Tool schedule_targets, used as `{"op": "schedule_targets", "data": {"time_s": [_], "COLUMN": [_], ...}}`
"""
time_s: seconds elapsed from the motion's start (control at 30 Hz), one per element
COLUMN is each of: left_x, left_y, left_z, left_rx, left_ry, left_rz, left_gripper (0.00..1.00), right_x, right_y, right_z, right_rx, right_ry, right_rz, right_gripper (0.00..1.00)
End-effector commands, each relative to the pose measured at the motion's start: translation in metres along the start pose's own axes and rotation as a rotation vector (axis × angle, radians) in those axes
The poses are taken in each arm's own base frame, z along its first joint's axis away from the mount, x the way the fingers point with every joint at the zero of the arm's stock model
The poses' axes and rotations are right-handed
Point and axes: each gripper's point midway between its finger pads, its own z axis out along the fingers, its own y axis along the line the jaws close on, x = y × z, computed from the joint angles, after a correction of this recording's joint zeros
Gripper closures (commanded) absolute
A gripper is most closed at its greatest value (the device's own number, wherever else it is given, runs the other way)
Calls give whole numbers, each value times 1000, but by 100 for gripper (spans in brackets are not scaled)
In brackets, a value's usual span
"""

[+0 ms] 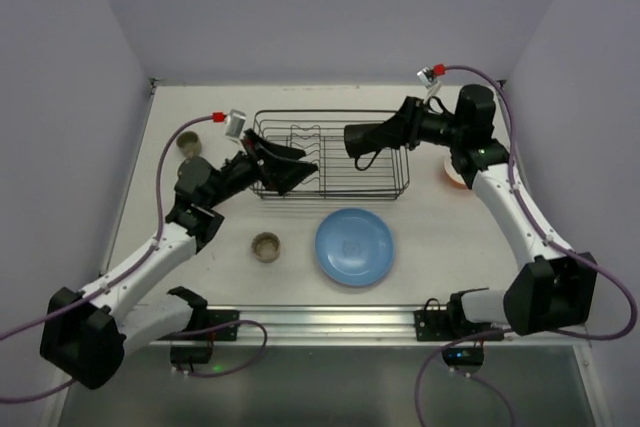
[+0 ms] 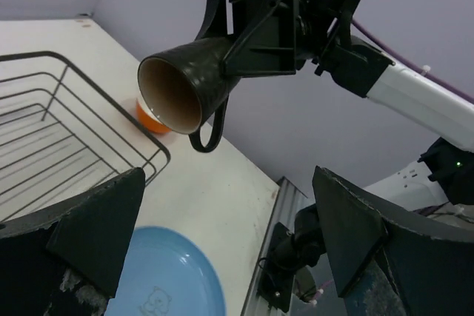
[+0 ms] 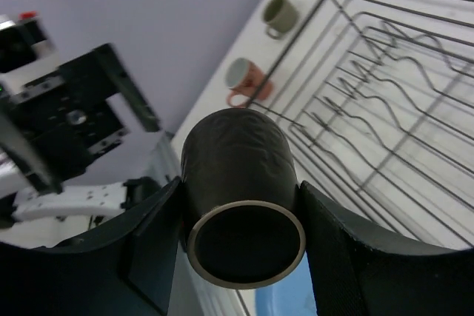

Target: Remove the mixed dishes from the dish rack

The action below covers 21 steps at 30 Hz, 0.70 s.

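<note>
Nearest the arm bases, a blue plate (image 1: 354, 246) lies flat on the pale table (image 1: 450, 267). A beige cup (image 1: 266, 246) stands upright well to its left.

Just beyond them sits the black wire dish rack (image 1: 330, 154), its long side facing the arms. The left gripper (image 1: 288, 171) hovers at the rack's left end. Its two fingers are spread wide apart and nothing is between them.

The right gripper (image 1: 365, 137) reaches in from the right, above the right half of the rack. Its fingers are closed against the sides of a dark brown cup (image 2: 178, 88). The cup is held on its side in the air, open mouth pointing toward the left arm and handle hanging underneath.

An orange bowl (image 2: 152, 118) with a white inside sits on the table just past the rack's right end, partly hidden by the right arm. Off the rack's left end, a pink cup (image 3: 244, 81) and, farther away, an olive-grey cup (image 1: 189, 144) rest on the table.
</note>
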Motion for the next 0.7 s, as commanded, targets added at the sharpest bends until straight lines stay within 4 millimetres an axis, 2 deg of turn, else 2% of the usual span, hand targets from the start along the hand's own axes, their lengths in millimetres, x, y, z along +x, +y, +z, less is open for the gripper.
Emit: {"op": "schedule_targets", "data": {"time_s": [0.0, 0.03, 0.1, 0.23, 0.33, 0.37, 0.4, 0.5, 0.6, 0.67], "left_x": [-19, -18, -14, -19, -17, -18, -11, -1, 4, 6], "left_y": [-56, -55, -62, -69, -78, -88, -83, -87, -94, -101], "left_z": [29, 35, 46, 55, 63, 67, 74, 84, 90, 91], "left_rx": [218, 213, 238, 249, 278, 300, 284, 283, 292, 298], "left_ry": [-12, -7, 5, -22, -20, -22, 5, 25, 28, 24], "left_rz": [62, 65, 82, 94, 83, 84, 66, 47, 32, 32], "left_gripper": [0, 0, 1, 4, 8, 13, 15, 17, 25, 36], "right_x": [-11, -4, 0, 7, 10, 10, 10, 11, 10, 5], "right_y": [88, 89, 105, 113, 119, 120, 122, 123, 118, 116], "right_z": [-30, -32, -42, -50, -54, -55, -56, -57, -54, -53], "right_rx": [-356, -370, -422, -446, -457, -458, -460, -461, -435, -410], "right_ry": [-70, -58, -58, -57, -57, -58, -58, -64, -72, -91], "right_rz": [-162, -103, -127, -135, -146, -150, -153, -165, -170, -176], "right_gripper": [100, 100, 100, 100, 100, 100, 100, 100, 100, 100]}}
